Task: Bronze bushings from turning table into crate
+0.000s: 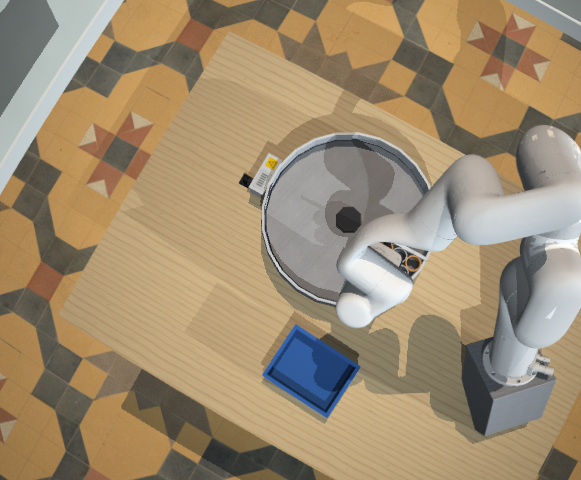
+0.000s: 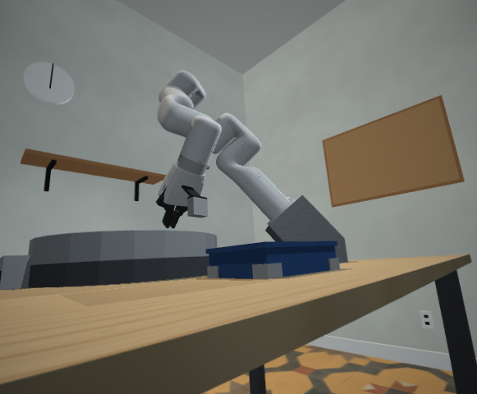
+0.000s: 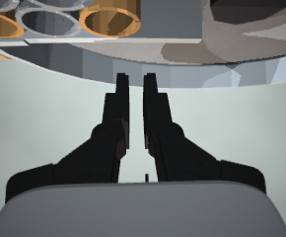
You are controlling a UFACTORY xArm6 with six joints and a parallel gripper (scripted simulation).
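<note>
Two bronze bushings stand upright ahead and left of our hand, which is nearly closed on nothing.

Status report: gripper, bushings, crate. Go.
Gripper shut, holding nothing, above turntable rim. Bronze bushing on the turntable, ungrasped. Crate holds no bushings. Nothing blocking.

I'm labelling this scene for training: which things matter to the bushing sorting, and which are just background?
Job: bronze bushings, steel bushings, turning table, blue crate, gripper (shut, empty).
Background: wall clock, shelf, corkboard, wall socket.
</note>
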